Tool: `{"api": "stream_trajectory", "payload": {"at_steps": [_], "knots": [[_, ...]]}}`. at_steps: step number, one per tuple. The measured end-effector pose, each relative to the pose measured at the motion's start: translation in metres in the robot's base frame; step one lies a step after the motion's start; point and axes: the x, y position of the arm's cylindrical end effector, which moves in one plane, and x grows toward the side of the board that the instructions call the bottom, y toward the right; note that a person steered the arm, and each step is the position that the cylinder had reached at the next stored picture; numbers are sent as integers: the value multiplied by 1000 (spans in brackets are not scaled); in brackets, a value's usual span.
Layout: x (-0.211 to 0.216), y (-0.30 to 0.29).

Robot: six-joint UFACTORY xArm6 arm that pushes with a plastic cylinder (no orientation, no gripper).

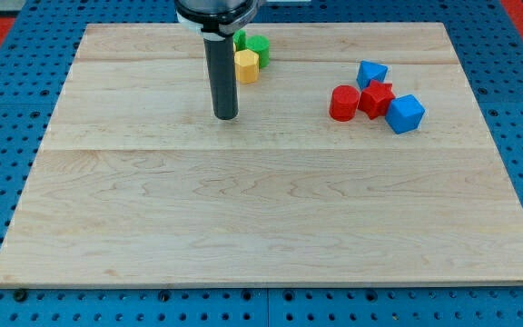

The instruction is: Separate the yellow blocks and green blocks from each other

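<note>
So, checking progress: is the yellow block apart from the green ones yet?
No. The yellow block touches the green block; my tip is below-left of them.

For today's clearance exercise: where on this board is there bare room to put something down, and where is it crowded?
Bare: the board's lower half, its left side, and the strip between my tip and the red cylinder. Crowded: the yellow block and green block by the rod at the top; the red-and-blue cluster at right.

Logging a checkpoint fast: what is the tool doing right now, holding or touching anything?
My tip: a bare rod, holding nothing, resting on the board below and just left of the yellow block, not touching it.
</note>
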Motion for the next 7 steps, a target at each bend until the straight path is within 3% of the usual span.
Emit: {"api": "stream_trajectory", "payload": {"at_steps": [3,4,6,7], "knots": [[-6,20],[-61,97],[-113,60],[-114,56]]}}
